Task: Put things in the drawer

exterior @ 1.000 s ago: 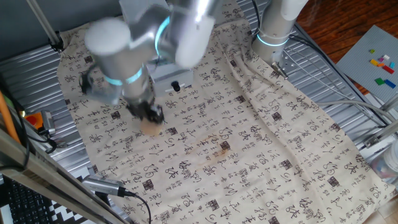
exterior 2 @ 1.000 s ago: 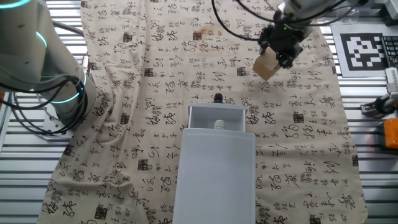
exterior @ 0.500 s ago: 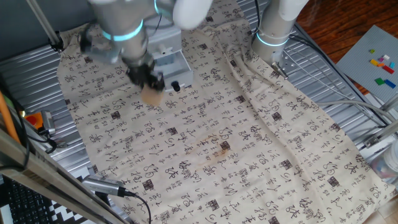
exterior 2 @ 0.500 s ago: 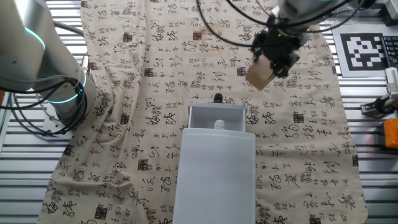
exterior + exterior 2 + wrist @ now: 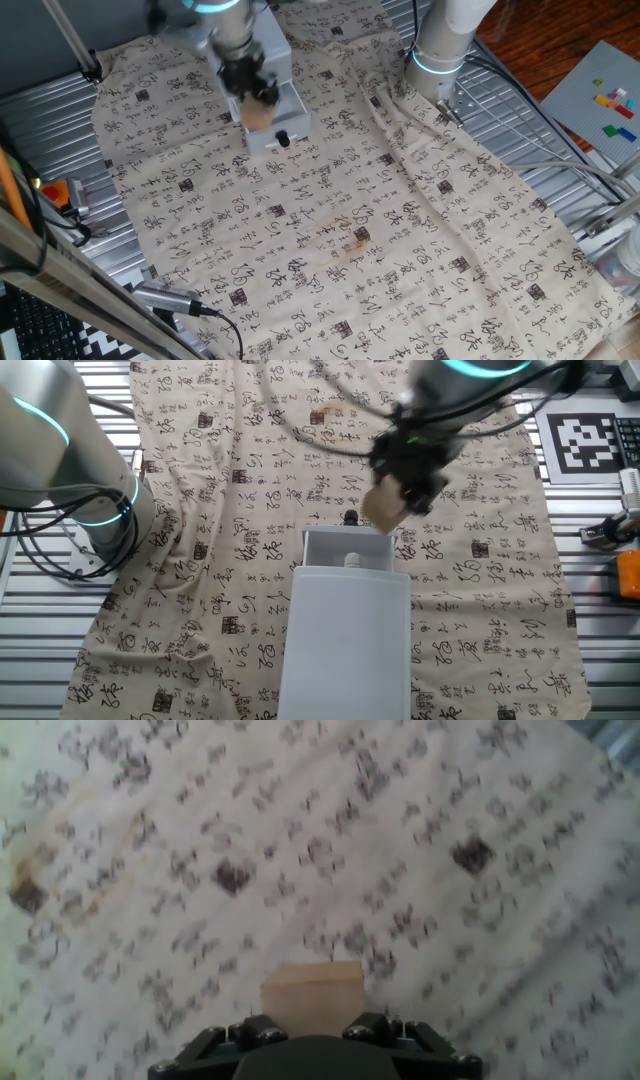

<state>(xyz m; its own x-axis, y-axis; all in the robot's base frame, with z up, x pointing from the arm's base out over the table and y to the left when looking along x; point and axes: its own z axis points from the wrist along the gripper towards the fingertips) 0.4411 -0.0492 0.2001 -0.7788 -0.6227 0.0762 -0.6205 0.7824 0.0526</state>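
My gripper point(image 5: 255, 100) is shut on the tan wooden block point(image 5: 258, 115) and carries it in the air. In the other fixed view the block point(image 5: 384, 508) hangs at the front right corner of the white drawer point(image 5: 349, 552), which is pulled open, with its black knob point(image 5: 350, 518) in front. In one fixed view the block is over the drawer point(image 5: 277, 100) near its knob point(image 5: 283, 139). In the hand view the block point(image 5: 311, 995) sits between the fingers point(image 5: 250, 1035), with blurred patterned cloth below.
A cloth printed with characters point(image 5: 340, 220) covers the table. A second robot base point(image 5: 440, 45) stands at the back right. A grey baseplate with small coloured bricks point(image 5: 615, 105) lies at the far right. A small white thing point(image 5: 352, 560) lies in the drawer.
My gripper has raised the block higher and carried it across to the open drawer's front. The drawer has not moved.
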